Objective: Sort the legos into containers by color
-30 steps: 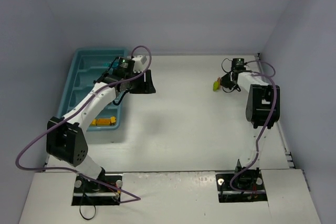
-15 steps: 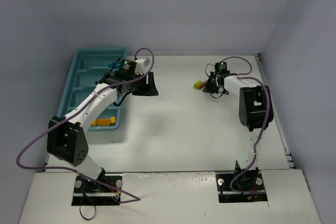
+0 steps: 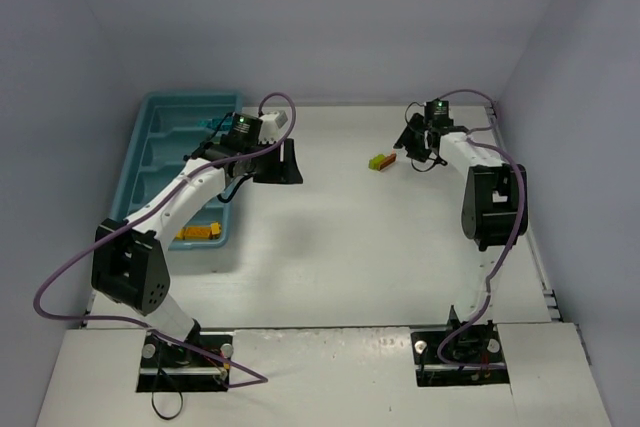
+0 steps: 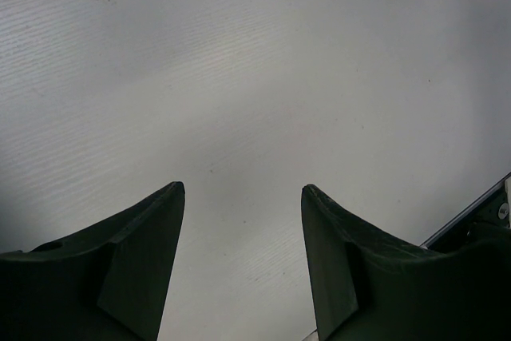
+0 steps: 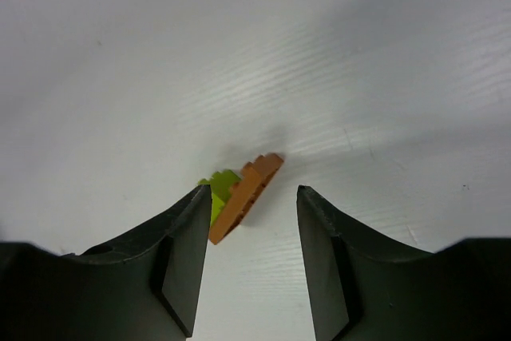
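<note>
- Near left: orange studded brick already in the teal-blue plastic tray.
- Left gripper parted, empty, just right of it.
- Far right: right gripper just let go; orange-and-lime brick pair now lies on the white table, likely staged for a handover.

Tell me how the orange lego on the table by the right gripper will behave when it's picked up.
The orange lego looks rigid, small and probably light, so it should lift without bending. It sits tilted against a lime lego; whether they're joined is unclear, so the lime one may come along or drop off.
</note>
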Available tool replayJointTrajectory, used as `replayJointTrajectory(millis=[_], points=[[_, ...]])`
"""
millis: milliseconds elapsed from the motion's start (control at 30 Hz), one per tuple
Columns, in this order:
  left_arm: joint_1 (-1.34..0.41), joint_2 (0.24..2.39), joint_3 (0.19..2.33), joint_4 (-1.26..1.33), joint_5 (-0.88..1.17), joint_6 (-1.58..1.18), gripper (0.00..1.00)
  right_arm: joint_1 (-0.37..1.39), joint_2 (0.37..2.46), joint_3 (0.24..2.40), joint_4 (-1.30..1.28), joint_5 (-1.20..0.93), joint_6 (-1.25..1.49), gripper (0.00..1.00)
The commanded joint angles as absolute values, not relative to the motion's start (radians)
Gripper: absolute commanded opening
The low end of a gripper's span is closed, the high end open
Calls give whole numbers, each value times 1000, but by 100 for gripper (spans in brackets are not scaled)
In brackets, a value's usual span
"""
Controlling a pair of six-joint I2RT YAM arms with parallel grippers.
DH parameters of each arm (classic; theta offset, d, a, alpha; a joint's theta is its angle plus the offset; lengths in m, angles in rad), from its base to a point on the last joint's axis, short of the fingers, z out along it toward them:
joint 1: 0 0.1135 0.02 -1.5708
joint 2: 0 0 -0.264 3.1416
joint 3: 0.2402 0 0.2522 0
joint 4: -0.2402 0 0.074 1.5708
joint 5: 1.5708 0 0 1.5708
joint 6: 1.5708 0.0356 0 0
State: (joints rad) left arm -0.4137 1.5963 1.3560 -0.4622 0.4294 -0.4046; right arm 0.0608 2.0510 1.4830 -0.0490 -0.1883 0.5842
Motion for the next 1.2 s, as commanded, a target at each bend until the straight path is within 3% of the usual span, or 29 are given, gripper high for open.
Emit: replayJointTrajectory(millis=[0, 800, 933, 1033, 1167], points=[[-425, 1582, 1370, -417, 440, -396, 54, 66, 2043, 1593, -63, -155, 630, 43], [-434, 1586, 1361, -422, 434, -394, 54, 107, 2151, 1572, -120, -204, 738, 45], [-437, 1586, 1359, -425, 434, -394, 54, 109, 2164, 1559, -118, -210, 750, 39], [-437, 1582, 1359, -423, 431, -394, 54, 112, 2166, 1554, -117, -204, 743, 28], [-442, 1575, 1356, -410, 430, -387, 54, 117, 2143, 1537, -88, -228, 721, 5]])
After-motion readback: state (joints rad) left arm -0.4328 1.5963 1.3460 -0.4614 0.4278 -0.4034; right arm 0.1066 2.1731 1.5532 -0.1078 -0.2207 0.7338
